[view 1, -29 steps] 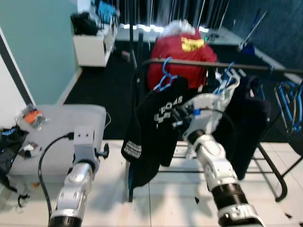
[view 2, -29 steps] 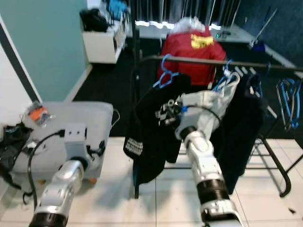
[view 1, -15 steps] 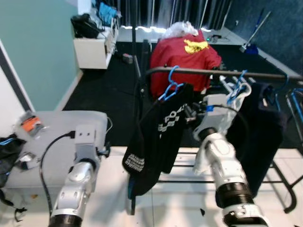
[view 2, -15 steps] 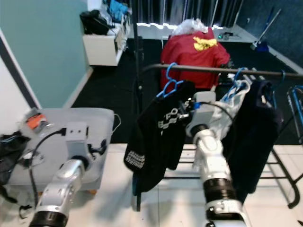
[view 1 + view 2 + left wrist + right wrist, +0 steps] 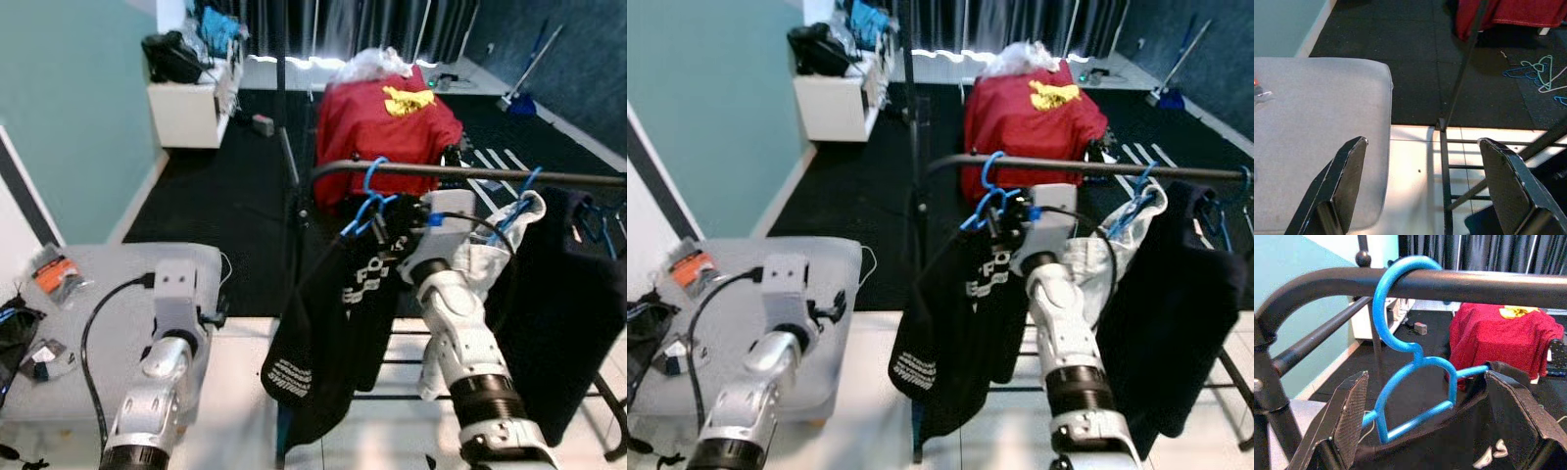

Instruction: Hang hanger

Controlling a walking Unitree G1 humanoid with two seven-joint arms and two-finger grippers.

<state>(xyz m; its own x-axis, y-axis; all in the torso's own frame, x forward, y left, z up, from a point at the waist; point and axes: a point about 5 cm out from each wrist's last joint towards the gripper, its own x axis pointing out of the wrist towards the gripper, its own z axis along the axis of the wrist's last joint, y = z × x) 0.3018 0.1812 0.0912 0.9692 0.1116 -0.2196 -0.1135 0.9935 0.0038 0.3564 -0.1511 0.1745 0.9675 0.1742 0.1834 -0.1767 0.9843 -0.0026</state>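
Observation:
A blue hanger [image 5: 1415,363] carrying a black printed T-shirt [image 5: 328,318] has its hook over the black rail [image 5: 1484,284] of the clothes rack, near the rail's left bend. My right gripper [image 5: 1425,377] is raised just in front of the hanger's neck. It is open, its fingers [image 5: 1349,406] spread wide on either side of the hanger and touching nothing. In the left eye view the same hanger [image 5: 369,199] hangs left of my right wrist. My left gripper [image 5: 1422,143] is open and holds nothing, low above the edge of a grey tub [image 5: 1312,127].
Further right on the rail [image 5: 490,174] hang a white garment [image 5: 490,257] on a blue hanger and a dark garment [image 5: 573,304]. Behind the rack are a red-covered object [image 5: 387,122] and a white cabinet [image 5: 191,108]. Loose hangers [image 5: 1537,73] lie on the black floor.
The whole view has shifted as my head came closer to the rack. My right gripper stays beside the blue hanger on the rail; the left arm holds its pose.

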